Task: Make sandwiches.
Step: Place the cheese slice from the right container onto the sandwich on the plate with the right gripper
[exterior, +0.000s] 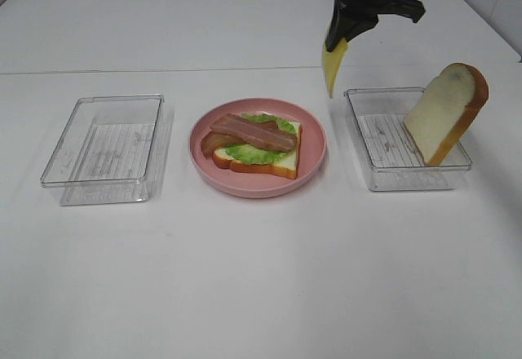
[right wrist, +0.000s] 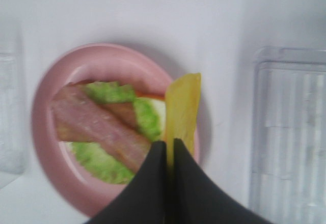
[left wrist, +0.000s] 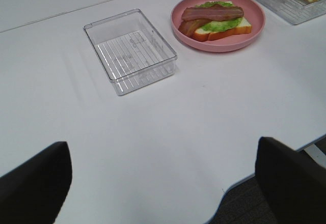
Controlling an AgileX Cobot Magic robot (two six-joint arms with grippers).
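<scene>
An open sandwich (exterior: 257,144) lies on the pink plate (exterior: 314,157): a bread slice with lettuce and two bacon strips on top. It also shows in the left wrist view (left wrist: 216,21) and the right wrist view (right wrist: 109,127). My right gripper (exterior: 341,42) is shut on a thin yellow cheese slice (exterior: 330,68), which hangs in the air above the gap between the plate and the right tray; the right wrist view shows the cheese (right wrist: 182,109) pinched between the fingers. A second bread slice (exterior: 446,113) leans upright in the right clear tray (exterior: 371,167). My left gripper's fingers (left wrist: 35,183) are spread apart, high over bare table.
An empty clear tray (exterior: 106,148) sits left of the plate, also in the left wrist view (left wrist: 130,50). The white table's front edge (left wrist: 239,183) shows in the left wrist view.
</scene>
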